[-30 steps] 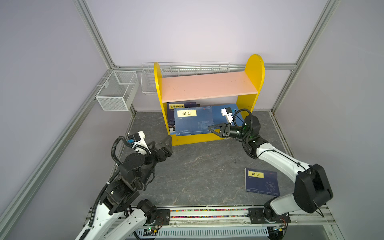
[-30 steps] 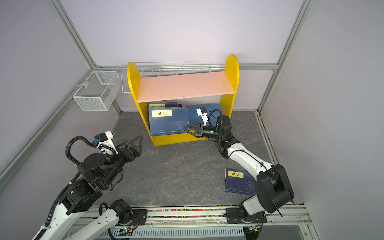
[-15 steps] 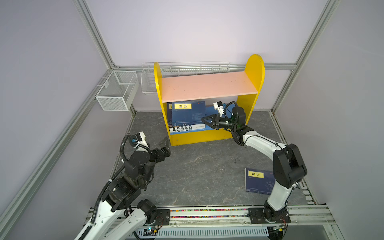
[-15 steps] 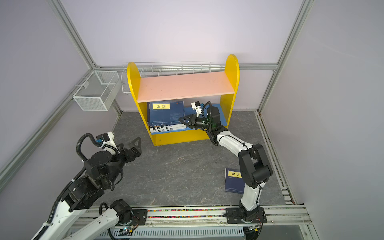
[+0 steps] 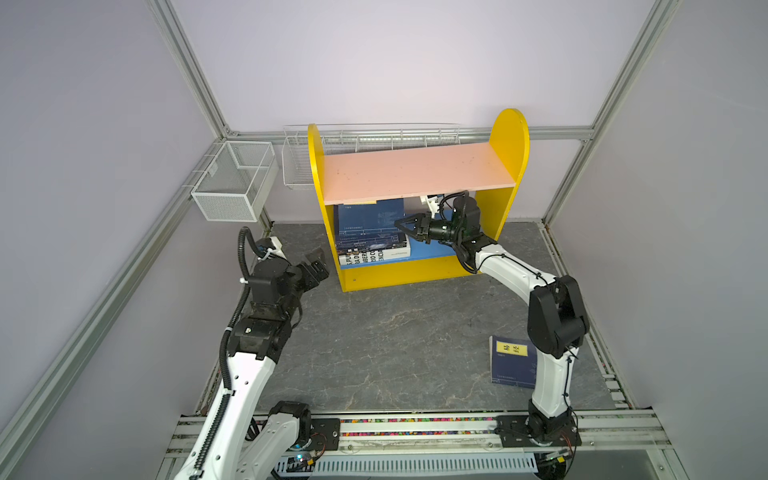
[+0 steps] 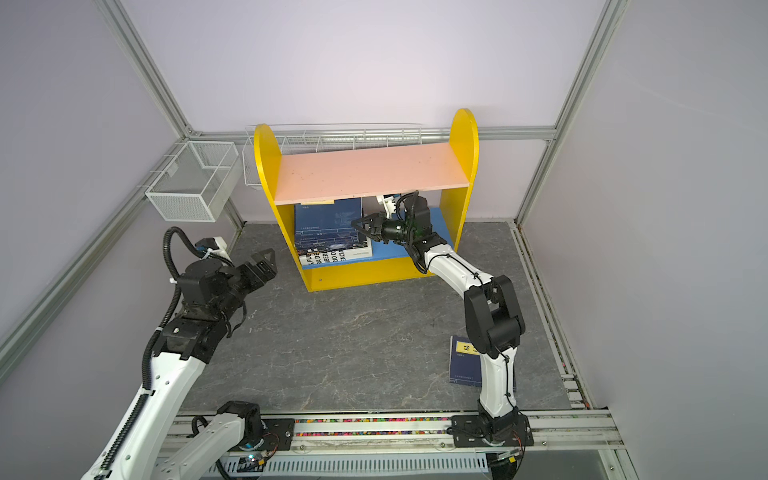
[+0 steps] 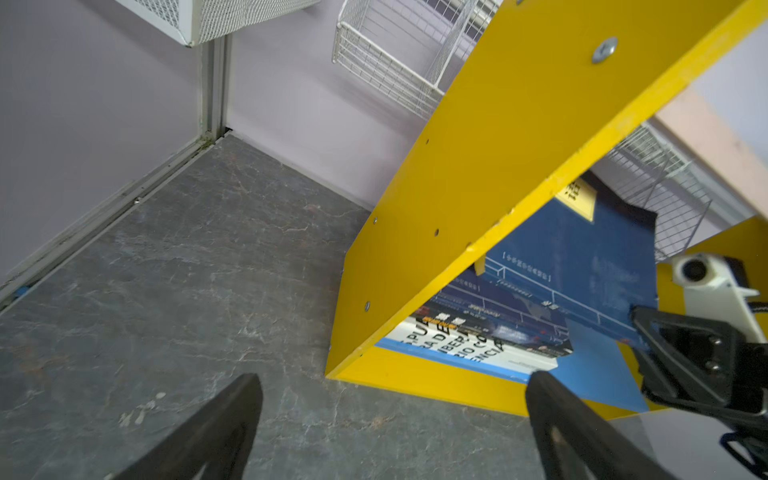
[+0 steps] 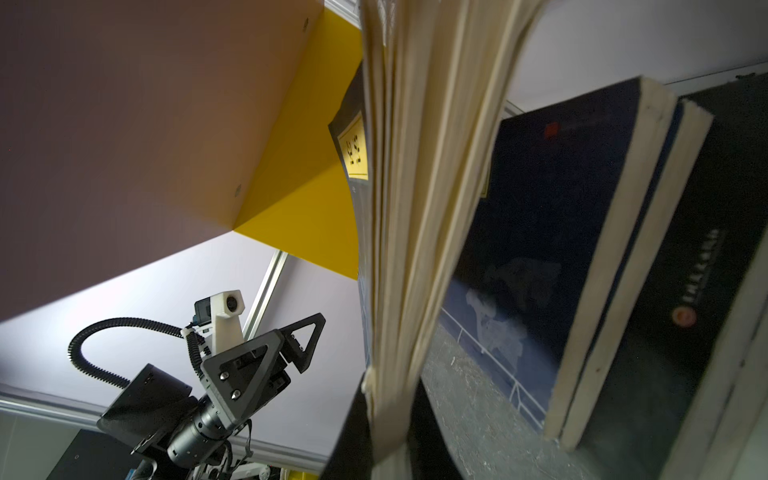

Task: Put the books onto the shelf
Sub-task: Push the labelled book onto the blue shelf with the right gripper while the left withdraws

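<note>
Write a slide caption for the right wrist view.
Right gripper shut on a navy book, other books alongside, inside the shelf.

Both top views look down from high at the front toward the back wall (image 5: 374, 62), sharing almost the whole scene with the shelf (image 5: 415, 174) in the middle; the left wrist view looks from low and near at its yellow side; the right wrist view sits under its pink board, very close to the page edges of a navy book (image 8: 415, 208), the left gripper (image 8: 300, 325) farther off.
</note>
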Available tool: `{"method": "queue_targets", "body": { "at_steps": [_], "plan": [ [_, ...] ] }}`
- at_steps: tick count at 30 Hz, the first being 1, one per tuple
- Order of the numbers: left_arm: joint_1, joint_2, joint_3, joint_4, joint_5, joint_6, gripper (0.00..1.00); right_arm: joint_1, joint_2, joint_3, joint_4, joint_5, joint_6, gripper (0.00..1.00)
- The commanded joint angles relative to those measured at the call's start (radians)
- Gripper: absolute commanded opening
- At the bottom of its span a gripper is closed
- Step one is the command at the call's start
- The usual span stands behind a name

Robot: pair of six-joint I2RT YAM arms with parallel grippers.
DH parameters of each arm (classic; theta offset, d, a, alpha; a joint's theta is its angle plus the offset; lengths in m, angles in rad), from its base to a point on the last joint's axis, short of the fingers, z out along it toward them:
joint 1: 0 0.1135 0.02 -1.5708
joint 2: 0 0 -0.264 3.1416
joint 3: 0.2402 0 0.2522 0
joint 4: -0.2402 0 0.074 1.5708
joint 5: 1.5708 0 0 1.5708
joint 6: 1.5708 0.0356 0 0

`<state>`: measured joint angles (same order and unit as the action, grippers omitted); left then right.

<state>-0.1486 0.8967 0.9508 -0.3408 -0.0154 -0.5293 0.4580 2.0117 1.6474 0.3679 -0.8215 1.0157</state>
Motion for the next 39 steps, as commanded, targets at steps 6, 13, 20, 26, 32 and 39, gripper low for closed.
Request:
{"method": "queue_targets", "body": {
  "at_steps": [6,13,20,26,32,39],
  "plan": [
    [0.017,0.040,0.036,0.125,0.159,0.035,0.99,0.014,0.080,0.185,-0.231,0.002,-0.145,0.14],
    [0.017,0.052,0.030,0.134,0.157,0.022,0.99,0.024,0.113,0.241,-0.356,0.015,-0.231,0.14],
    [0.017,0.047,0.025,0.129,0.155,0.017,0.99,0.024,0.129,0.248,-0.389,0.010,-0.237,0.15],
    [0.017,0.045,0.019,0.124,0.163,0.008,0.99,0.015,0.122,0.227,-0.355,-0.001,-0.202,0.14],
    [0.017,0.037,0.017,0.120,0.172,0.007,0.99,0.013,0.122,0.262,-0.405,0.010,-0.207,0.15],
    [0.017,0.040,0.014,0.121,0.186,-0.005,0.99,-0.004,0.114,0.224,-0.373,0.020,-0.190,0.13]
  ]
}}
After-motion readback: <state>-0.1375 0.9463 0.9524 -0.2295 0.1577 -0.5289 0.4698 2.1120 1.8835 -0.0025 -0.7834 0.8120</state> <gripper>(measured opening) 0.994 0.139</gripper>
